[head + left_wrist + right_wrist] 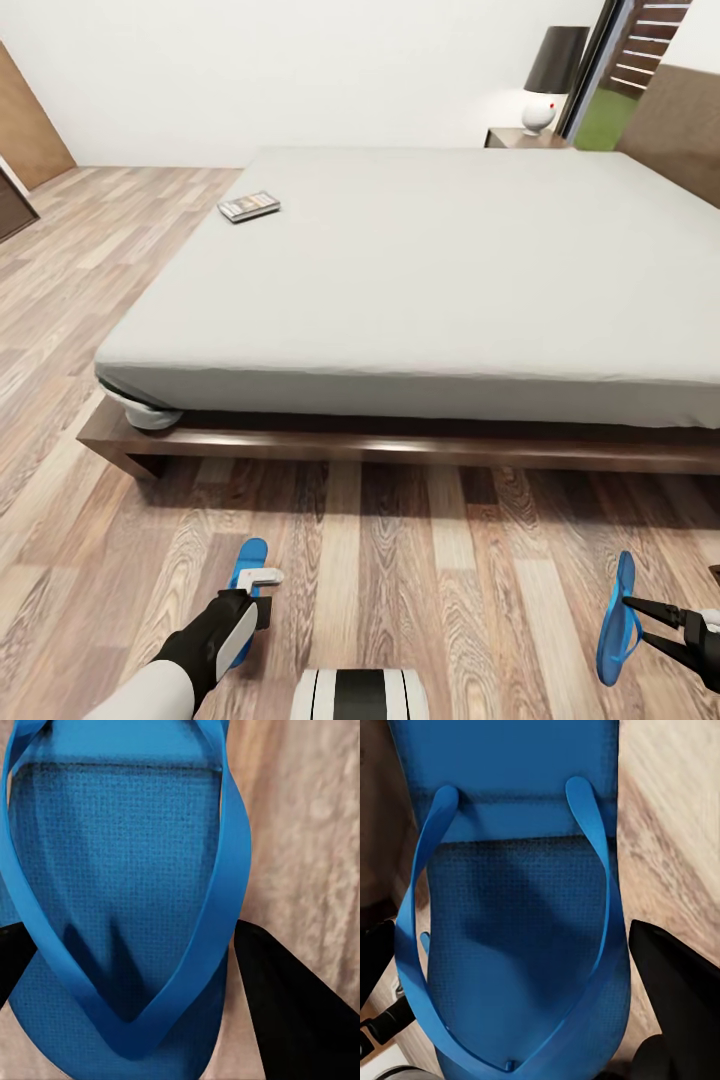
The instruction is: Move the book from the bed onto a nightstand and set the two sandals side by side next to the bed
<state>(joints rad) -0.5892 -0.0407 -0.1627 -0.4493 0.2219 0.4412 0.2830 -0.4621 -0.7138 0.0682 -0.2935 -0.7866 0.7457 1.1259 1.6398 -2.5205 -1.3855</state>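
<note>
Head view: the bed [430, 270] lies across the frame, grey mattress on a dark wooden platform. The book [249, 207] lies flat on the mattress near its far left corner, close to the edge. A nightstand [520, 138] stands by the far side of the bed at the wall, carrying a lamp [548, 80] with a dark shade and white base.

Left sandal [246, 578] is held up above the plank floor [420, 580] in front of the bed's near side, partly covered by the left pincer [262, 588]. Right sandal [616, 620] is tilted up on its edge at the right pincer [634, 608], well apart from the other sandal.

Left wrist view: sandal [120, 907] seen close, straps meeting in a V; one dark finger [289, 1005] on each side of the sole, spread apart.

Right wrist view: second sandal [510, 930] footbed toward the camera, straps visible, dark fingers [679, 990] flanking it. The head view shows the two finger tips at the sandal's edge; taken as clamped on it, since it stands off the floor plane.

Open room: a broad strip of bare floor runs between the two sandals and along the bed frame. Floor also open left of the bed. The platform frame edge projects past the mattress at the near left corner.
</note>
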